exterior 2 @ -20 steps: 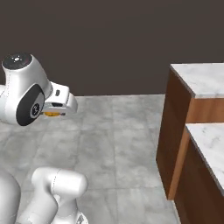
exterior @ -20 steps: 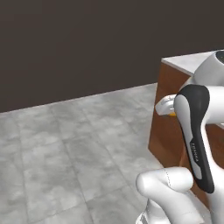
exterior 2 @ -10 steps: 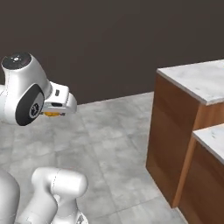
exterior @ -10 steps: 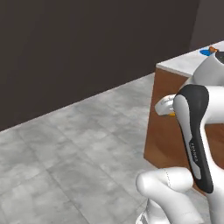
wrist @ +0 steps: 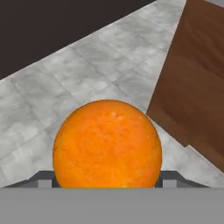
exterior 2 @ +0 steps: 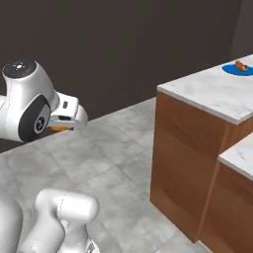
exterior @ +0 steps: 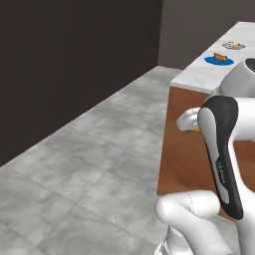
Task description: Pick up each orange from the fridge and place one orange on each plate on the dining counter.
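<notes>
A bright orange (wrist: 107, 144) is gripped between the gripper (wrist: 107, 178) fingers, above open grey floor (exterior: 99, 164). The dining counter (exterior 2: 212, 94) stands to the right, its wooden side (wrist: 197, 83) near. The blue plate (exterior: 219, 60) and pale plate (exterior: 233, 46) are seen on the far counter.

**White arm, dark joints**

The arm (exterior: 219, 149) is glossy white, built of rounded, swollen links. A long black band with small pale lettering runs down one link in the left base view. In the right base view a round dark grey joint cap sits in a white housing, topped by a dark disc. The gripper (exterior 2: 64, 118) is a pale grey-white block.
</notes>
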